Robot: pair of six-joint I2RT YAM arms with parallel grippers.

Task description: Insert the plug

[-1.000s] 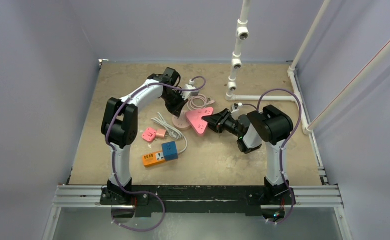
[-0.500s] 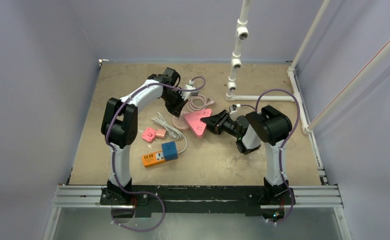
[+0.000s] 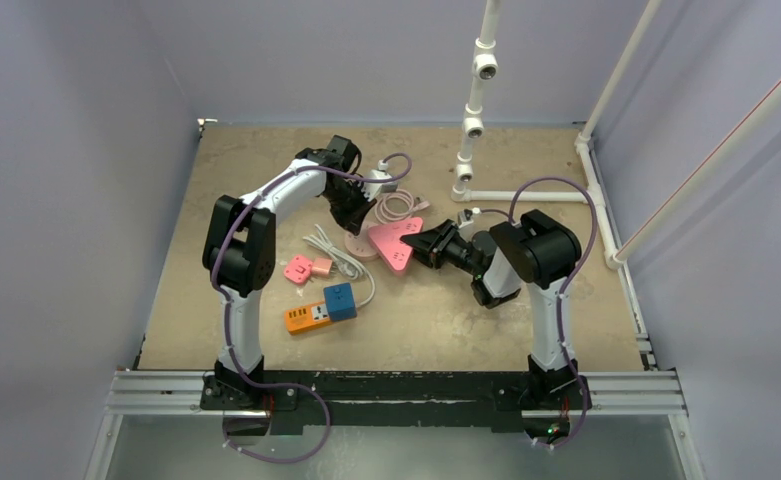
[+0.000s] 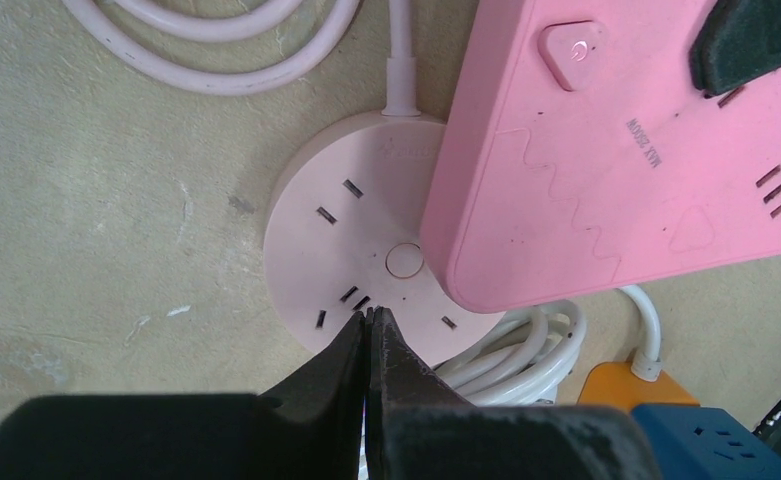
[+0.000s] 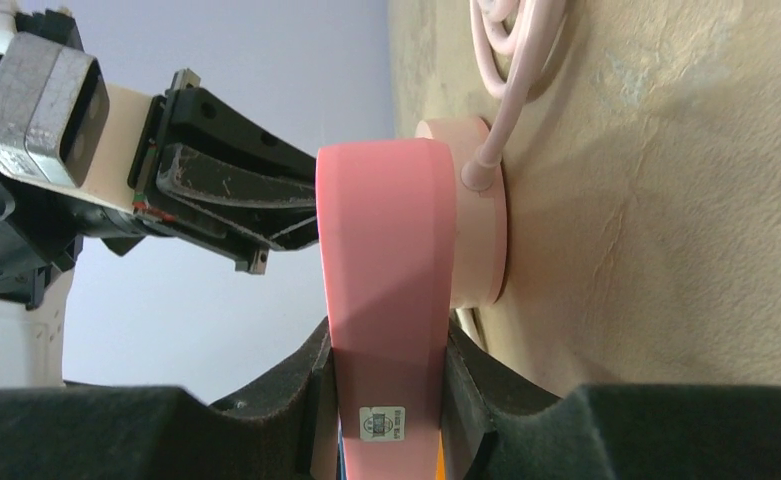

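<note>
While the left fingers (image 4: 336, 370) are clenched flat together on nothing, their tips sit at the lower rim of the round pale-pink socket hub (image 4: 351, 240) in the middle of the left wrist view; whether they touch it I cannot tell. The right fingers (image 5: 306, 395) are grasping the pink triangular power strip (image 5: 386, 280) by its two faces, its far end overlapping the hub. In the top view the hub's cord coil (image 3: 396, 206) lies on the counter (image 3: 526, 320) just above; the plug end (image 3: 418, 202) at the coil's right edge is too small to make out. Lower left lie a white cable bundle (image 3: 331, 255) and an orange-and-blue strip (image 3: 311, 316).
</note>
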